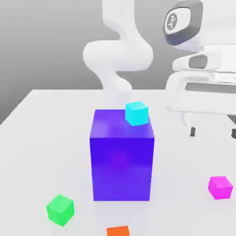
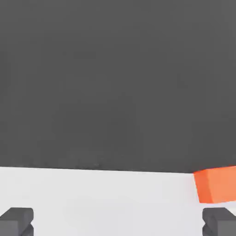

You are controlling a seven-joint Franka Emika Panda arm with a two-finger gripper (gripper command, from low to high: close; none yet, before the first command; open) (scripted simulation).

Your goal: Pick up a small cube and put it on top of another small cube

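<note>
Pincer (image 2: 118,223) agape; small cube (image 1: 220,187) flat, axisless.

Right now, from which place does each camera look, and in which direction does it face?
Exterior view: off the arm, looking slightly down over the white table at the big blue-purple block; the white arm rises behind it.
Hand view: on the hand, looking down at the table's edge and the dark floor beyond it; the two dark fingertips stand wide apart, nothing between.
Shared: the small orange cube and the table.

White glossy rounded arm links (image 1: 120,55); grey-ringed wrist cap (image 1: 183,23) marked with small logo; dark grey fingertips (image 2: 17,220) seen.
</note>
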